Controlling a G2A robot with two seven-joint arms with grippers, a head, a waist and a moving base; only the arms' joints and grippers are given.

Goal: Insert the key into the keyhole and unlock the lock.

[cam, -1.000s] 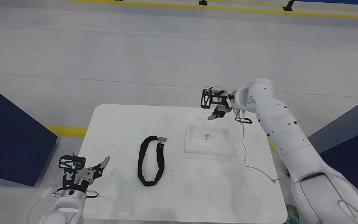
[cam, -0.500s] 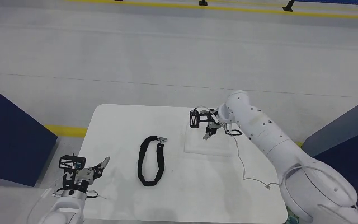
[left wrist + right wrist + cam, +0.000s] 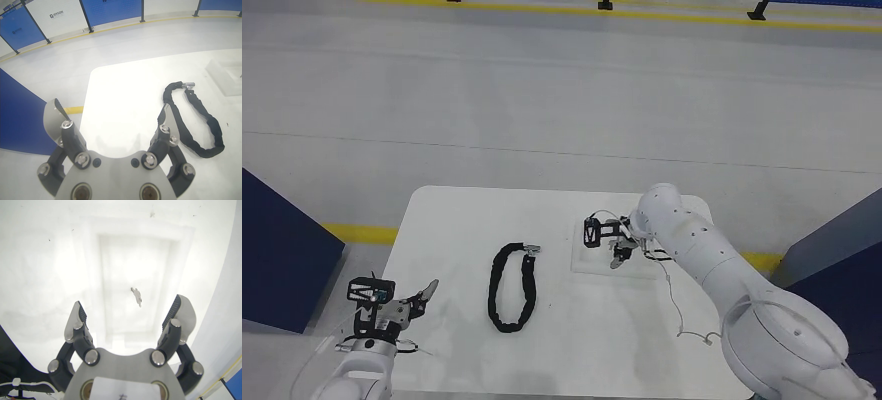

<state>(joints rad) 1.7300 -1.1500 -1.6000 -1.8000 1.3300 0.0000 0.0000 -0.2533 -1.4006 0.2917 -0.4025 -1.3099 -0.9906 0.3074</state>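
Indoors, white table (image 3: 572,340) on grey floor (image 3: 542,80); left claw (image 3: 111,104), right claw (image 3: 128,300) spread wide, empty.

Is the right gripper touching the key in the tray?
Apart. The right wrist view shows the key lying in the tray, with bare tray on either side between it and the open right gripper.

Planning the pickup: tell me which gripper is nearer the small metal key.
Right. The right gripper hangs over the small metal key in the white tray; the left gripper sits far off, across the black chain lock.
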